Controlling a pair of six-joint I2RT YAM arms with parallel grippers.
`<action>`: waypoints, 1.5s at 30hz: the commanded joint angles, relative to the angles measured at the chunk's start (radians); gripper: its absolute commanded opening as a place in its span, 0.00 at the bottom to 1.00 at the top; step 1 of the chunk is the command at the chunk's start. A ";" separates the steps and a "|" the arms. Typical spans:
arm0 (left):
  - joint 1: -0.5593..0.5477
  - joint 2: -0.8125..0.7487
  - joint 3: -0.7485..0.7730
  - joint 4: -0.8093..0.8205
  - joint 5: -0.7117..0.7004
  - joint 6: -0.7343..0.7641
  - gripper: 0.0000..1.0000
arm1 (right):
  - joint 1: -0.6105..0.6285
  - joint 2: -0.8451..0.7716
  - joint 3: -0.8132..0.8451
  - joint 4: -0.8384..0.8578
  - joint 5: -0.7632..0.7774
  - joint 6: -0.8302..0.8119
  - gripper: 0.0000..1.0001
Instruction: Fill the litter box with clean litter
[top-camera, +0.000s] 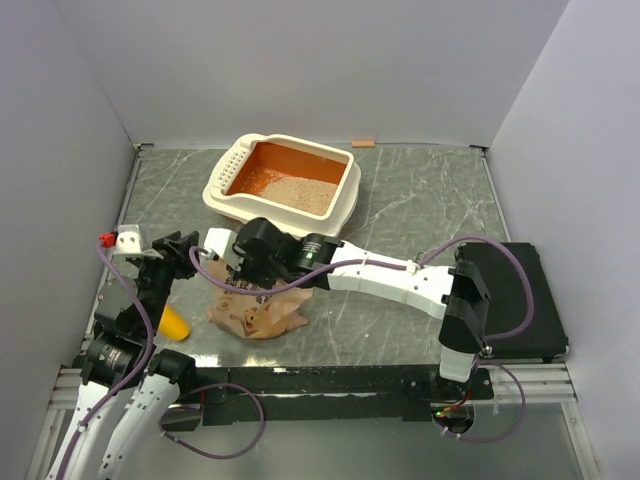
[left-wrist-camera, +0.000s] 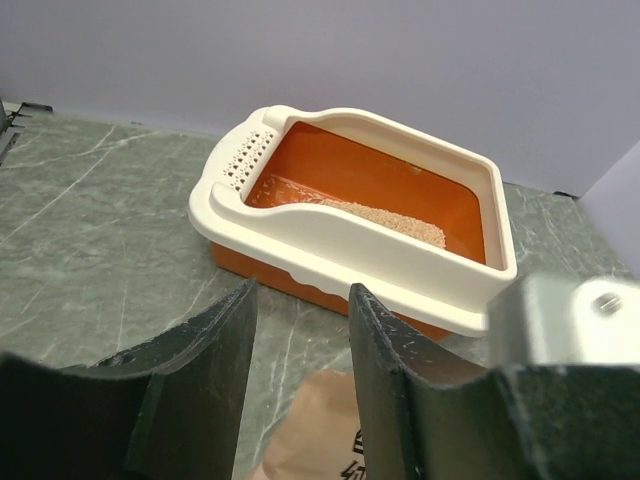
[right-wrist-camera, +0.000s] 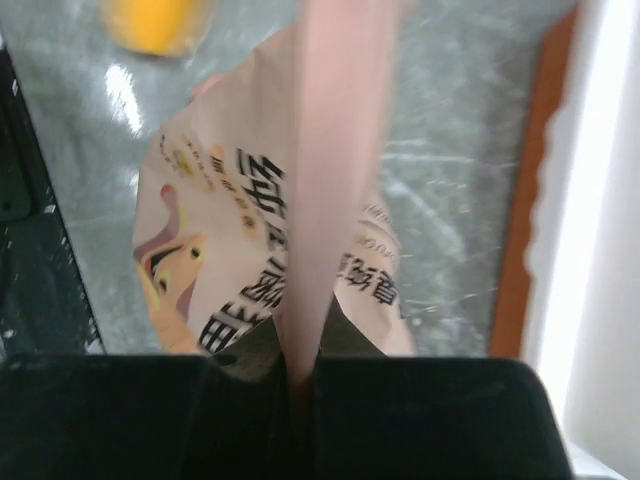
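Top and wrist views of the marbled grey-green surface (top-camera: 420, 200). The litter box (top-camera: 222, 185) (left-wrist-camera: 340, 243) is sitting at the far centre of the surface, slightly angled, with its perforated end pointing left. Its cream-white rim is framing an orange interior. The clean litter (top-camera: 300, 193) (left-wrist-camera: 395, 222) is lying inside the box as a pale beige patch. It is covering the near-right part of the floor and leaving bare orange showing at the far-left end.

The right arm (top-camera: 400, 280) is reaching leftward across the near half of the surface. The right jaws are pinching an upright fold of the crinkled tan paper bag (top-camera: 262, 315) (right-wrist-camera: 250, 230), closed narrowly on it. The printed body of the bag is hanging below them, and its lower part is resting on the surface just near of the box. In the right wrist view the wall of the litter box (right-wrist-camera: 600, 200) is showing along the right edge.

The left arm (top-camera: 140, 300) is standing at the near left. The left jaws are standing apart and holding nothing, and they are facing the box. A corner of the bag (left-wrist-camera: 315, 430) is showing beneath them.

A yellow-orange scoop (top-camera: 174, 322) (right-wrist-camera: 160, 22) is lying left of the bag, beside the left arm. A flat black box (top-camera: 520, 300) is lying at the near right.
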 joint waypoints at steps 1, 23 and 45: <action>-0.001 -0.002 0.019 0.023 -0.008 -0.004 0.46 | 0.015 -0.100 0.113 0.048 0.149 -0.010 0.00; 0.000 0.007 0.024 0.002 -0.043 -0.018 0.47 | 0.040 -0.037 0.067 0.164 0.246 0.092 0.00; 0.000 0.053 0.034 -0.027 -0.154 -0.030 0.48 | 0.061 -0.411 -0.209 0.244 0.490 0.134 0.84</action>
